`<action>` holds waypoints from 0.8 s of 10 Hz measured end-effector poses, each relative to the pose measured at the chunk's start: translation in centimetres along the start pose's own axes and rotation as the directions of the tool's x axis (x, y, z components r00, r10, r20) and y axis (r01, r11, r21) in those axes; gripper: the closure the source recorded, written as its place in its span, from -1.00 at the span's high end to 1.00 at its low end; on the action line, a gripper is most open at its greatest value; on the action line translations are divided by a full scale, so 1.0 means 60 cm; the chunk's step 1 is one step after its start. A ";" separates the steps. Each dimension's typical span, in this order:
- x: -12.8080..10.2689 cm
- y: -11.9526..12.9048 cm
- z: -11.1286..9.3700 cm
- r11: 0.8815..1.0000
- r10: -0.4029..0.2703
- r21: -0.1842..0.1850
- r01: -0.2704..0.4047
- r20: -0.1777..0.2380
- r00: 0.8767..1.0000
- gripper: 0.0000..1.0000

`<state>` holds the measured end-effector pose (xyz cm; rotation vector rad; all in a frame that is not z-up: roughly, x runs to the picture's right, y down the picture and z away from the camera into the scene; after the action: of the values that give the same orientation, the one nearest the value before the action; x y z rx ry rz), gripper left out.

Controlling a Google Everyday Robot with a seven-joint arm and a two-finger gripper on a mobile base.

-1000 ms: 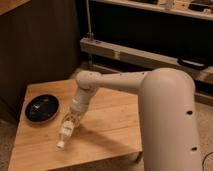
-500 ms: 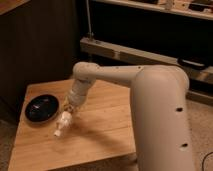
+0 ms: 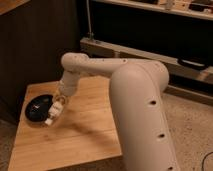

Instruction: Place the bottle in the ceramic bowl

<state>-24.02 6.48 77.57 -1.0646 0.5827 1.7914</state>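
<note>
Your gripper (image 3: pixel 56 109) hangs over the left side of the wooden table (image 3: pixel 75 135), at the right rim of the bowl (image 3: pixel 34 107), its fingers pressed together on the bottle (image 3: pixel 50 118). The bottle is small, slim and white, pale against the dark bowl and the tan boards; any label on it is too faint to make out. It sticks out below and to the left of the gripper, tilted, its upper end pinched between the fingers and its lower end pointing down at the bowl's near right edge. It appears to be off the table, though from this angle you cannot be sure the tip is clear of the rim. The bowl is black, shallow, glossy and round, sitting near the table's left edge. The white arm (image 3: pixel 100 65) reaches in from the right, bent down at the wrist.
</note>
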 end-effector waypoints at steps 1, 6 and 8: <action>-0.019 0.001 -0.003 1.000 0.021 -0.010 -0.021 -0.005 1.000 -1.00; -0.057 0.022 0.001 0.998 0.034 -0.057 -0.036 -0.036 0.999 -1.00; -0.058 0.031 0.007 0.997 0.034 -0.062 -0.036 -0.043 0.999 -1.00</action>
<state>-25.20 4.27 80.66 -1.1430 0.5769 1.8321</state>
